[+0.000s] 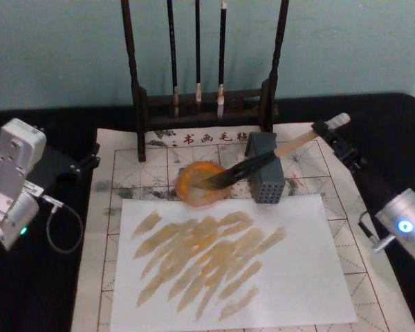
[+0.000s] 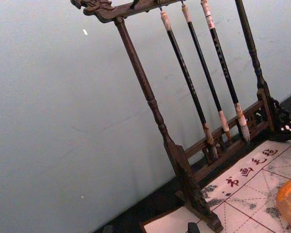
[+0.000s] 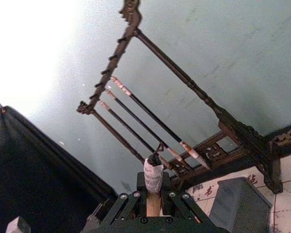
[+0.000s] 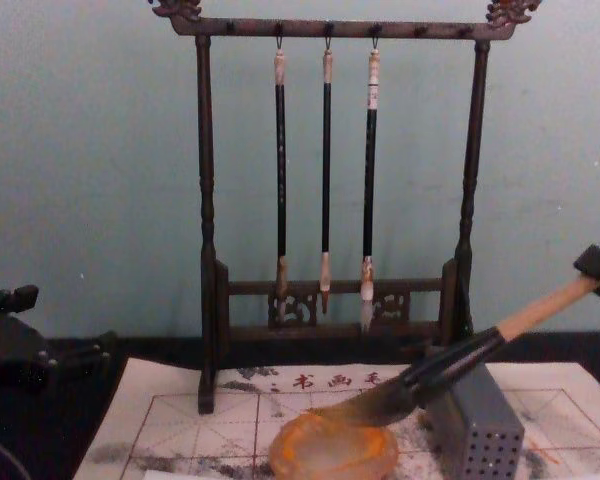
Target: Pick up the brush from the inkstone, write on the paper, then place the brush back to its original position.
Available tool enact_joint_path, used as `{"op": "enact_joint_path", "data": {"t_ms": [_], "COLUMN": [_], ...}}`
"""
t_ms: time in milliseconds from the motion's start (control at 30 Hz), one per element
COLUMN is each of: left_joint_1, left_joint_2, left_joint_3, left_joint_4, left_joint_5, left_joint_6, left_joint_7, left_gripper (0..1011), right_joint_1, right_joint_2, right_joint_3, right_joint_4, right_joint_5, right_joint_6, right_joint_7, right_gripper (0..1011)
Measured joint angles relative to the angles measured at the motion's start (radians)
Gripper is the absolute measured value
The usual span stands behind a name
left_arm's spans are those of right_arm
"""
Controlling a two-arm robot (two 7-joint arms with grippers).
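Seemingly right gripper (image 1: 326, 128) clamps the brush (image 1: 263, 160) near its top, bristles on the inkstone (image 1: 194, 190); left gripper (image 1: 88, 163) parked left.

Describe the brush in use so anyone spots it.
Find the wooden brush rack at the back. Before it, a thick brush slants over a grey perforated box, bristles in the orange inkstone. Unlike the three thin hanging brushes, its handle is pale wood, held by the right gripper.
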Motion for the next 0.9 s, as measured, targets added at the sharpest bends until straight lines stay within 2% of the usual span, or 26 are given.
{"op": "enact_joint_path", "data": {"t_ms": [400, 900], "left_joint_1": [0.0, 0.0], "left_joint_2": [0.0, 0.0], "left_joint_3": [0.0, 0.0], "left_joint_4": [0.0, 0.0], "left_joint_5": [0.0, 0.0], "left_joint_6": [0.0, 0.0], "left_joint_7": [0.0, 0.0], "left_gripper": [1001, 1001], "right_joint_1": [-0.056, -0.092], "right_joint_2": [0.14, 0.312], "right_joint_3": [0.011, 0.004], "right_joint_4": [-0.102, -0.166], "right_joint_5": [0.001, -0.057], "right_joint_6": [-0.008, -0.011], "right_joint_7": [0.033, 0.065], "right_gripper": [181, 181]}}
